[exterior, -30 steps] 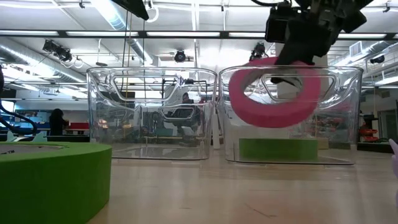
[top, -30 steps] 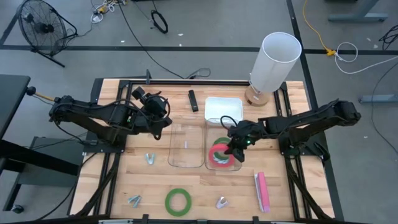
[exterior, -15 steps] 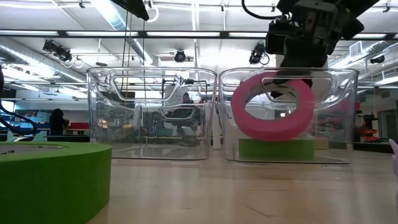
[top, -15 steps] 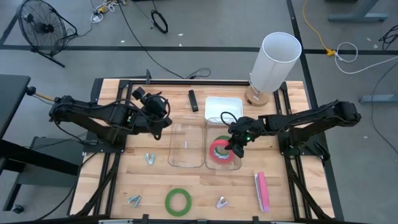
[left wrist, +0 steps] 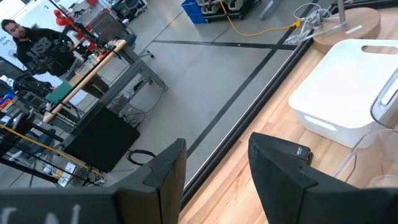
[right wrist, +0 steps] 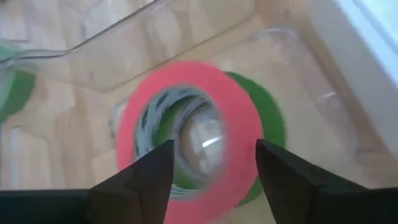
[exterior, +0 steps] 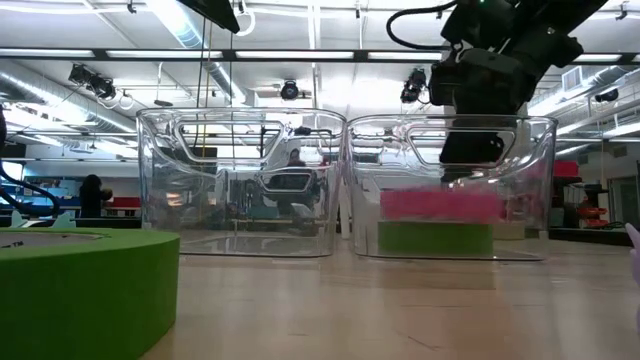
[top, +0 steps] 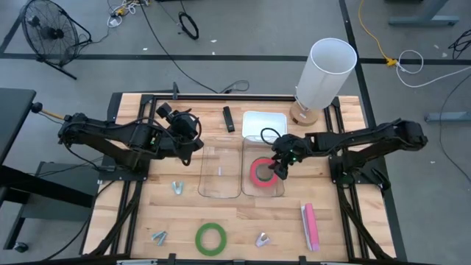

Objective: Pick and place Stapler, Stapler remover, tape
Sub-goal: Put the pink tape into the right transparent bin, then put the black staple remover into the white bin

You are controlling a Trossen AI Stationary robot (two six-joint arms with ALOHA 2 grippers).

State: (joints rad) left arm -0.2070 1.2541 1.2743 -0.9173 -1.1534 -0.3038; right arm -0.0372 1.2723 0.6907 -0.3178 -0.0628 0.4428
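Inside clear bin [top: 263, 177], red-pink tape [top: 262, 171] lies flat on green tape [exterior: 434, 238].

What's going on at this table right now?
The right tool hangs open over the right clear bin, with the red-pink tape roll lying inside on a green roll. The left tool waits by the table's back left. Another green roll and the pink stapler lie on the table's front.
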